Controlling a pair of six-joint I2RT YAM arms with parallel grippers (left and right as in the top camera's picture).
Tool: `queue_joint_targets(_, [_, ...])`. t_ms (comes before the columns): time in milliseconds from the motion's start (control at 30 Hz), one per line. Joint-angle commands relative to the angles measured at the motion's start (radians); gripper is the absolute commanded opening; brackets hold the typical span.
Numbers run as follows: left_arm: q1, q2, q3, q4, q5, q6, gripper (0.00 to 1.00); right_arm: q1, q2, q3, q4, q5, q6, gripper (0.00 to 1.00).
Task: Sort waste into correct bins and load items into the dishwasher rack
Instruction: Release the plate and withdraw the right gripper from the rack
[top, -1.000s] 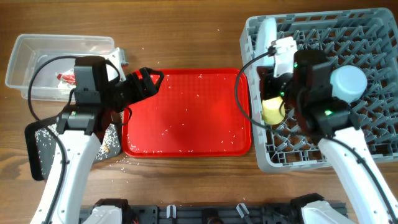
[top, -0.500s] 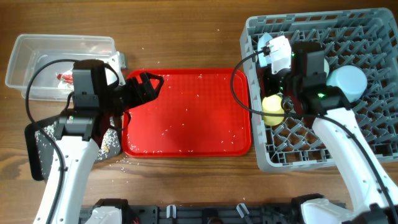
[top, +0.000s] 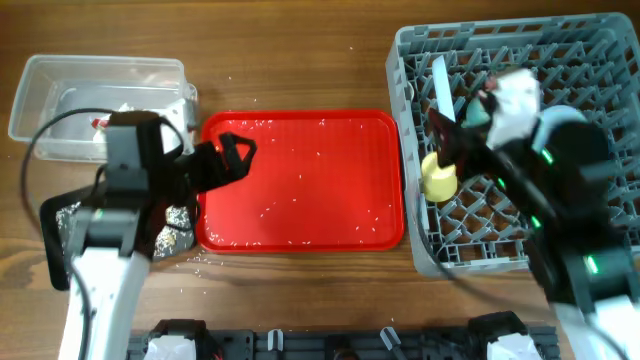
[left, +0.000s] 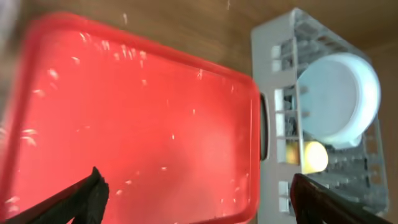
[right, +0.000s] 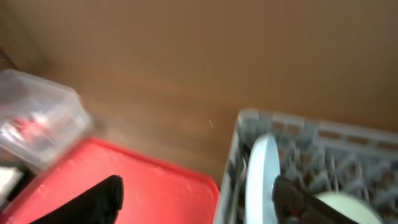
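The grey dishwasher rack (top: 600, 60) fills the right side. In it a small yellow cup (top: 438, 178) lies near the left wall, a pale plate (top: 440, 85) stands on edge, and a pale-blue bowl (top: 568, 122) is partly hidden by my right arm. My right gripper (top: 450, 140) hovers blurred above the cup, open and empty; in its wrist view the gripper (right: 199, 196) spans the plate (right: 261, 180). My left gripper (top: 228, 160) is open over the left edge of the red serving tray (top: 300, 180), holding nothing. The left wrist view shows the bowl (left: 339, 99) and cup (left: 314, 155).
A clear tub (top: 60, 85) at the far left holds a red wrapper (top: 100, 122). A black tray (top: 60, 235) with scraps lies under my left arm. Crumbs speckle the red tray and the wooden table (top: 300, 60) beside it.
My right gripper opened and let go of the pale plate, which stays in the rack, then lifted away. My left arm shifted slightly back.
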Motion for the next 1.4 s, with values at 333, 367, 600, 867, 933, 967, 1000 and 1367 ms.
queue_joint_targets(333, [0.005, -0.524, 0.106, -0.212, -0.376, 0.031, 1.00, 0.001, -0.388, 0.010, -0.290, -0.060, 0.244, 1.00])
queue_joint_targets(367, [0.005, -0.524, 0.106, -0.222, -0.376, 0.031, 1.00, 0.001, -0.386, 0.010, -0.290, -0.060, 0.344, 0.99])
queue_joint_targets(600, [0.005, -0.523, 0.106, -0.230, -0.376, 0.031, 1.00, 0.001, -0.386, 0.010, -0.442, -0.060, 1.495, 1.00])
queue_joint_targets(867, [0.005, -0.523, 0.106, -0.230, -0.376, 0.031, 1.00, 0.000, -0.416, -0.154, -0.566, -0.045, 2.079, 1.00])
queue_joint_targets(933, [0.005, -0.523, 0.106, -0.230, -0.376, 0.031, 1.00, 0.000, -0.439, -0.186, -0.593, -0.044, 2.079, 1.00])
queue_joint_targets(967, [0.005, -0.523, 0.106, -0.230, -0.376, 0.031, 1.00, 0.000, -0.449, -0.192, -0.608, -0.044, 2.080, 1.00])
queue_joint_targets(1000, [0.005, -0.523, 0.106, -0.230, -0.376, 0.031, 1.00, 0.000, -0.461, -0.193, -0.637, -0.028, 2.080, 1.00])
queue_joint_targets(1367, [0.005, -0.523, 0.106, -0.230, -0.376, 0.031, 1.00, 0.000, -0.586, -0.238, -0.230, 0.309, 0.637, 1.00])
